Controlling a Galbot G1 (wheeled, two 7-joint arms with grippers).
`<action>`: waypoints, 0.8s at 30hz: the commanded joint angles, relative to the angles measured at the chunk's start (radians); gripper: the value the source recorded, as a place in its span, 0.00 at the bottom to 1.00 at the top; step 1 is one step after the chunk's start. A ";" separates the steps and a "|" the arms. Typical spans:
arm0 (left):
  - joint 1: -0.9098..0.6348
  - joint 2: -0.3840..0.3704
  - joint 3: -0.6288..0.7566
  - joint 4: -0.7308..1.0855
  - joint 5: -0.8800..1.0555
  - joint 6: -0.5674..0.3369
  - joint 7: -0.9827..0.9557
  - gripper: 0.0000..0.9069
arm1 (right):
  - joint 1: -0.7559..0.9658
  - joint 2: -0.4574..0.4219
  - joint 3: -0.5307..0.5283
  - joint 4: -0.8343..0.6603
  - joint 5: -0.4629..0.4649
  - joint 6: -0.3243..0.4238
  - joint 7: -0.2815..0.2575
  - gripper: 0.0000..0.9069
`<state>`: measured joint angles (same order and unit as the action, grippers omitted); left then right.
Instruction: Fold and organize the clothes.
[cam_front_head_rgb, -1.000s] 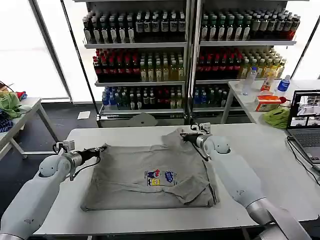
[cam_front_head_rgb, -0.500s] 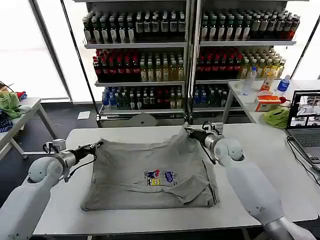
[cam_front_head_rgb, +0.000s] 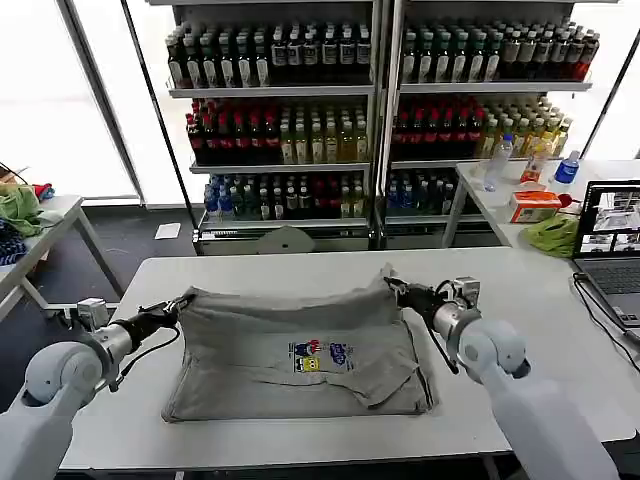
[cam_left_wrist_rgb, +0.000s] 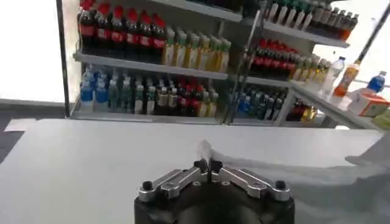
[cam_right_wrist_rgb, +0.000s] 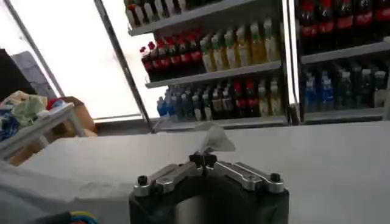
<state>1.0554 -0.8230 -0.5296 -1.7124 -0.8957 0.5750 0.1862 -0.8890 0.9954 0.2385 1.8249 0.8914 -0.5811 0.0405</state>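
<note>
Grey cotton shirt (cam_front_head_rgb: 300, 350) flat on the white table (cam_front_head_rgb: 560, 330), far edge lifted. Left gripper (cam_front_head_rgb: 178, 303) and right gripper (cam_front_head_rgb: 392, 288) each clamped shut on a far corner. Probably best keeping tension even, pulling that edge forward level.

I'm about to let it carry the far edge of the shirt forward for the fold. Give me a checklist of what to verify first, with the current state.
1. Left pincer shut on the grey shirt's far left corner: ok.
2. Right pincer shut on the far right corner: ok.
3. Far edge lifted between the two grips: ok, slightly sagging.
4. Near hem lying on the white table: ok, right side rumpled.
5. Chest print facing up: ok.
6. Both pinches hold one layer only: cannot tell.
</note>
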 joint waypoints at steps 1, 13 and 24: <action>0.252 0.008 -0.130 -0.209 0.018 0.002 -0.027 0.01 | -0.264 -0.041 0.085 0.220 -0.044 0.000 0.010 0.00; 0.506 -0.007 -0.198 -0.320 0.108 0.002 -0.029 0.01 | -0.465 -0.058 0.160 0.313 -0.106 0.002 -0.008 0.00; 0.557 -0.086 -0.172 -0.348 0.212 0.002 -0.004 1.00 | -0.490 -0.047 0.135 0.303 -0.298 0.003 -0.036 1.00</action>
<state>1.5053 -0.8562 -0.6824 -2.0028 -0.7741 0.5772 0.1734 -1.3016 0.9491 0.3622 2.0915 0.7049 -0.5781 0.0168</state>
